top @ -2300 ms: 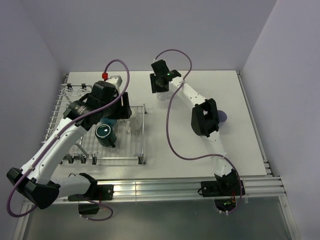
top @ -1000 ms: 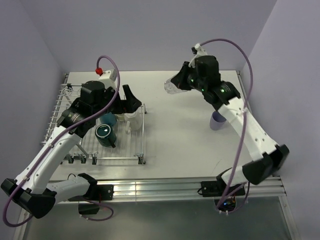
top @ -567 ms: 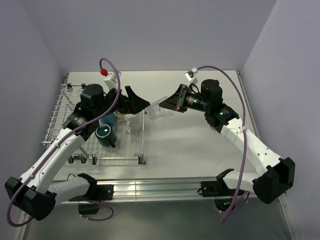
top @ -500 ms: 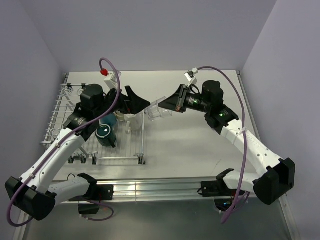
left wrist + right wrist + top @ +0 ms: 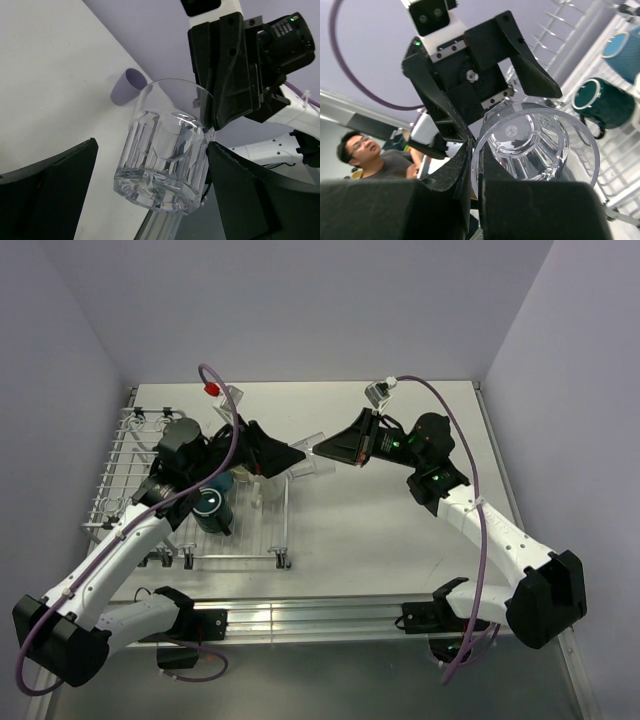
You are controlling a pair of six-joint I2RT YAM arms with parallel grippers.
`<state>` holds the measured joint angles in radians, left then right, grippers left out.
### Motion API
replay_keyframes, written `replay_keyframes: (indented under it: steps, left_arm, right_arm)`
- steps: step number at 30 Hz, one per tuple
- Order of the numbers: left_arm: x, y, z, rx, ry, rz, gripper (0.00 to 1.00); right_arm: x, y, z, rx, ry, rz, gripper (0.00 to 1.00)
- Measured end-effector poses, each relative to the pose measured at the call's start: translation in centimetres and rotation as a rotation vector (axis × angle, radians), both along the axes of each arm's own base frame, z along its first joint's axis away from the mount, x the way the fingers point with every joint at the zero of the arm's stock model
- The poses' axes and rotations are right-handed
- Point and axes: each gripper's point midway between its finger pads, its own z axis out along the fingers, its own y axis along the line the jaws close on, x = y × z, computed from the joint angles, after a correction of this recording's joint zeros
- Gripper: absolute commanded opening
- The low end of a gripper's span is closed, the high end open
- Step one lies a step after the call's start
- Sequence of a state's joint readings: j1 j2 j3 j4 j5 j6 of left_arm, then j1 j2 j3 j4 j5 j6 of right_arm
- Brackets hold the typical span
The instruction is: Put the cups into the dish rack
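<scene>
A clear glass tumbler (image 5: 312,456) hangs in the air just right of the dish rack (image 5: 125,455). My right gripper (image 5: 326,450) is shut on its rim, one finger inside and one outside (image 5: 476,155). My left gripper (image 5: 293,462) is open, with its fingers on either side of the tumbler (image 5: 165,150), base towards its camera. The right finger sits very close to the glass. A dark teal mug (image 5: 211,510) and a light blue mug (image 5: 216,483) stand in the rack. The lavender cup (image 5: 127,86) stands upright on the table behind.
The rack's wire side (image 5: 615,165) runs just under the held glass, with the teal mug (image 5: 600,102) and the blue mug (image 5: 625,45) beyond it. The right forearm (image 5: 470,515) crosses the table's right half. A person shows past the table edge in the right wrist view.
The right arm has lifted the tumbler up near the rack's right edge. The left gripper has turned up to meet it and now brackets the glass.
</scene>
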<state>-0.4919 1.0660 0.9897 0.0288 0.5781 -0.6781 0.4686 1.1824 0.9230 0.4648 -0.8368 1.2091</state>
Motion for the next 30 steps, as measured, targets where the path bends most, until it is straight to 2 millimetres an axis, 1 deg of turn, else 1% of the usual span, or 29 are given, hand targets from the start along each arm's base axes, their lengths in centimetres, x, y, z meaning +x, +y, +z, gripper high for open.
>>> replay_keyframes:
  steps: [7,13,18,21,22,25,26,28,29,30]
  left_arm:
    - [-1.4,-0.2,1.0,-0.058,-0.029,-0.058,0.96]
    - [-2.5,-0.3,0.5,-0.058,-0.020,-0.098,0.95]
    - [-3.1,0.0,0.7,-0.057,-0.020,-0.101,0.93]
    - [-3.3,0.1,0.8,-0.057,-0.020,-0.101,0.89]
    - [-3.3,0.1,0.7,-0.056,-0.019,-0.101,0.87]
    - [-3.3,0.1,0.6,-0.054,-0.013,-0.099,0.73]
    - [-3.2,0.1,0.6,-0.054,-0.010,-0.097,0.64]
    - [-3.1,0.0,0.6,-0.055,-0.011,-0.101,0.52]
    - [-3.1,0.0,0.5,-0.054,-0.012,-0.102,0.43]
    - [-3.1,-0.1,0.5,-0.056,-0.005,-0.104,0.39]
  right_arm:
    - [-0.3,0.2,1.2,0.053,-0.016,0.037,0.00]
    - [-0.2,0.2,1.8,0.083,-0.025,0.035,0.00]
    - [-0.2,0.2,2.0,0.091,-0.031,0.036,0.00]
    - [-0.2,0.2,2.1,0.093,-0.035,0.036,0.00]
    - [-0.2,0.2,2.1,0.092,-0.036,0.036,0.00]
    - [-0.2,0.2,2.0,0.091,-0.040,0.035,0.00]
    - [-0.2,0.2,2.0,0.091,-0.041,0.035,0.00]
    - [-0.2,0.2,2.0,0.089,-0.041,0.034,0.00]
    - [-0.2,0.1,1.9,0.087,-0.037,0.033,0.00]
    - [-0.1,0.1,1.9,0.086,-0.035,0.031,0.00]
